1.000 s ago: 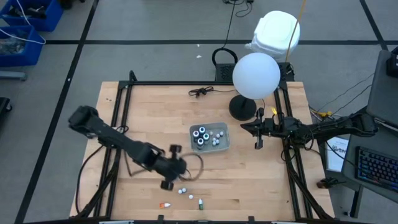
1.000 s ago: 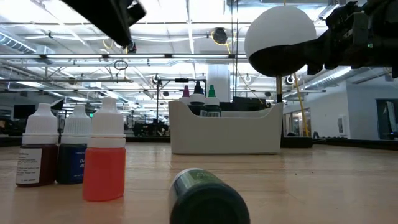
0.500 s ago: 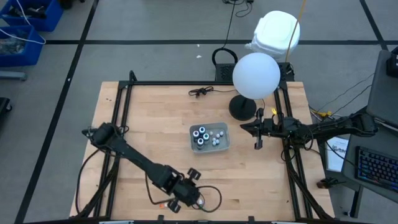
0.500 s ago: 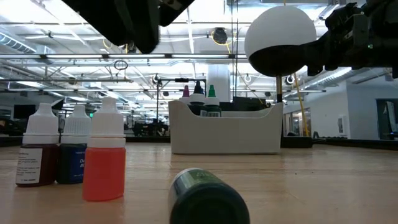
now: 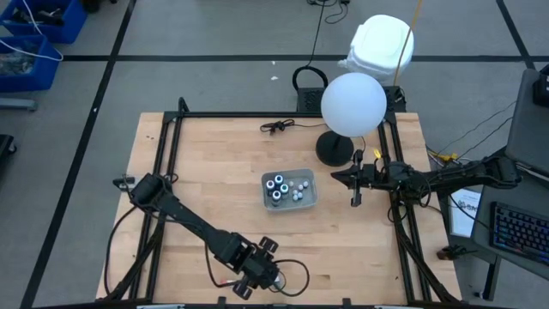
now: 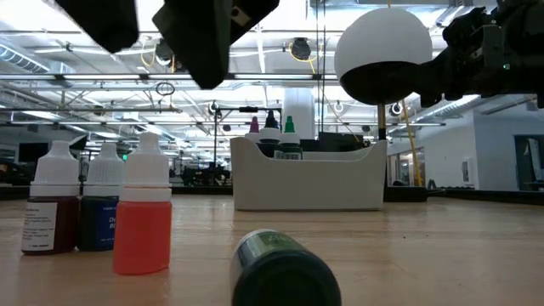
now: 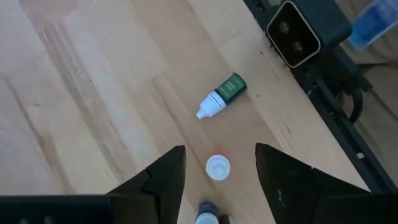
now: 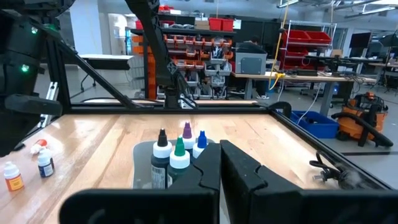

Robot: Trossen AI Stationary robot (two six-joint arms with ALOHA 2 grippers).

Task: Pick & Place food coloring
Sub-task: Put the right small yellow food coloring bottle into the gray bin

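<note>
Left gripper (image 7: 216, 171), jaws open, hangs over small white-capped food coloring bottles (image 7: 220, 95) at the near edge of the pale wooden surface (image 5: 214, 163). Centre: grey rectangular tray (image 5: 310, 200) holding more bottles. Right gripper (image 5: 357, 201), jaws closed, beside the tray.

We see a grey floor (image 5: 214, 34) with dark lines, blue bins (image 5: 34, 39) at one corner, and orange shelving (image 8: 199, 53) under bright ceiling lights (image 6: 255, 17).

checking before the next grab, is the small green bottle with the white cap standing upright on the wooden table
No, the small green bottle lies on its side on the wooden table, beyond the open left gripper.
</note>
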